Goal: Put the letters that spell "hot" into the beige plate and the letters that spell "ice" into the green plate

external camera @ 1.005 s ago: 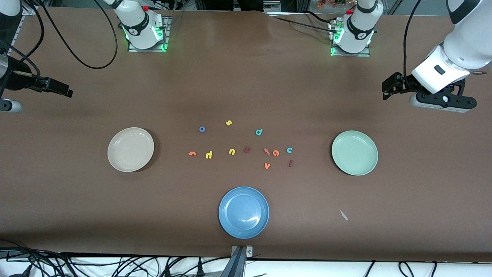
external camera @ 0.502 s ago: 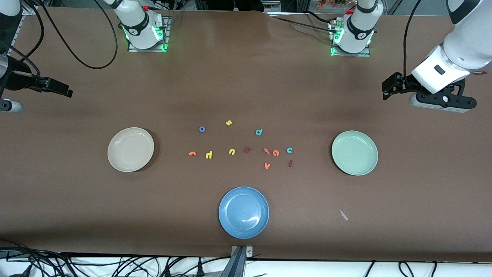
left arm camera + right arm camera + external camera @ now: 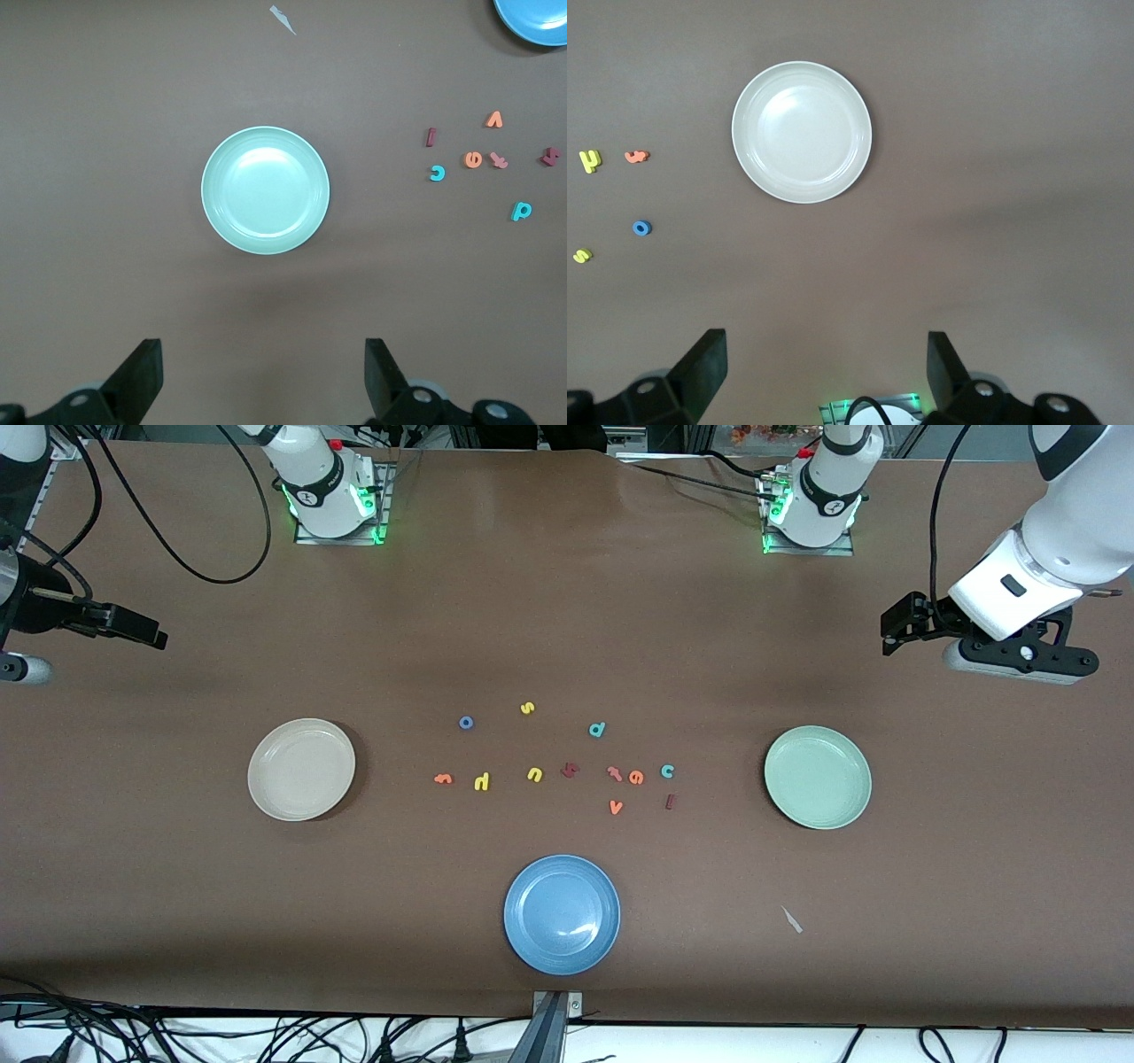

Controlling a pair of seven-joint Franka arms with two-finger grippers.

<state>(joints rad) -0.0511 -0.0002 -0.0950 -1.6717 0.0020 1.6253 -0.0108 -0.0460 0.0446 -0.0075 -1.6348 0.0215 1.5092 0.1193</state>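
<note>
The beige plate (image 3: 301,769) (image 3: 802,131) lies toward the right arm's end of the table and the green plate (image 3: 817,777) (image 3: 265,189) toward the left arm's end, both with nothing in them. Foam letters lie loose on the table between the two plates: blue o (image 3: 466,723) (image 3: 641,227), yellow h (image 3: 481,781) (image 3: 590,160), orange t (image 3: 614,772) (image 3: 499,160), dark red i (image 3: 671,802) (image 3: 431,136), teal c (image 3: 667,771) (image 3: 437,173), orange e (image 3: 636,777) (image 3: 473,159). My left gripper (image 3: 893,633) (image 3: 263,381) and right gripper (image 3: 146,633) (image 3: 824,376) hang open and hold nothing, each up over bare table at its own end.
A blue plate (image 3: 562,914) sits nearest the front camera. Other letters lie among the task's letters: yellow s (image 3: 527,708), yellow u (image 3: 534,774), teal d (image 3: 597,730), orange v (image 3: 616,807), a dark red chunky letter (image 3: 570,770), another orange letter (image 3: 443,779). A pale scrap (image 3: 792,920) lies near the green plate.
</note>
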